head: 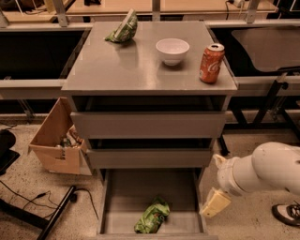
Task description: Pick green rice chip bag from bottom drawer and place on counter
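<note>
**benchwatcher:** Down at the near edge, right at the foot of the cabinet, the bottom drawer (123, 199) is pulled out. The green rice chip bag (152, 216) lies on its floor, close to the front wall and a bit right of centre, all crumpled.

**gripfan:** And the gripper?

**benchwatcher:** The gripper (215, 203) hangs outside the drawer's right wall, low down and roughly level with the bag but apart from it. Honestly can't tell if it's open or closed from here. The white arm (265, 171) comes in from the right side. There's a shoe (286, 214) on the floor past it.

**gripfan:** What's further back?

**benchwatcher:** Above the open one, the middle drawer (150, 158) and the top drawer (148, 124) sit pushed in. A cardboard box (54, 143) stands on the floor just beside the cabinet's left side, flap open, with some clutter inside.

**gripfan:** And up top?

**benchwatcher:** The counter (136, 70) has a soda can (211, 63) upright near the right edge. A white bowl (172, 50) sits next to it toward the middle. A darker green bag (123, 30) is at the far left corner. Behind the far edge there are pale wooden tables (117, 6).
</note>
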### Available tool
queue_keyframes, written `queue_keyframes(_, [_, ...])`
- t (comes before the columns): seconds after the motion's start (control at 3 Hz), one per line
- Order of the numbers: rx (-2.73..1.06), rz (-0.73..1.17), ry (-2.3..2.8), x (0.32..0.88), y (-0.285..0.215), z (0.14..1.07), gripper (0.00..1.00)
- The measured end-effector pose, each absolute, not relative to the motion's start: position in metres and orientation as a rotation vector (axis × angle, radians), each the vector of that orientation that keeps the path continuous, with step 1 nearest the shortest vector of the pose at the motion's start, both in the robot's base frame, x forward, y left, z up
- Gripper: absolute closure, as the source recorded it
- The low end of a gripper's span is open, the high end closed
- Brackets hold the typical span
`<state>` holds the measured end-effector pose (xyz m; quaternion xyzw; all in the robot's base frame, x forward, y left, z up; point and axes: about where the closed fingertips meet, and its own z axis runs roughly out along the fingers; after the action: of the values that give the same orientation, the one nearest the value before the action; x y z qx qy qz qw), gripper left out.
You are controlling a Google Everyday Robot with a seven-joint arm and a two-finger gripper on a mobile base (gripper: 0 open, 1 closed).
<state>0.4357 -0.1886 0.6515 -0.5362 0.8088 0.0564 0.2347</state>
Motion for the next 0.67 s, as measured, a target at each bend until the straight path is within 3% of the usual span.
queue_keyframes(0.67, [-1.473, 0.175, 2.171, 0.448, -0.178, 0.622, 0.0])
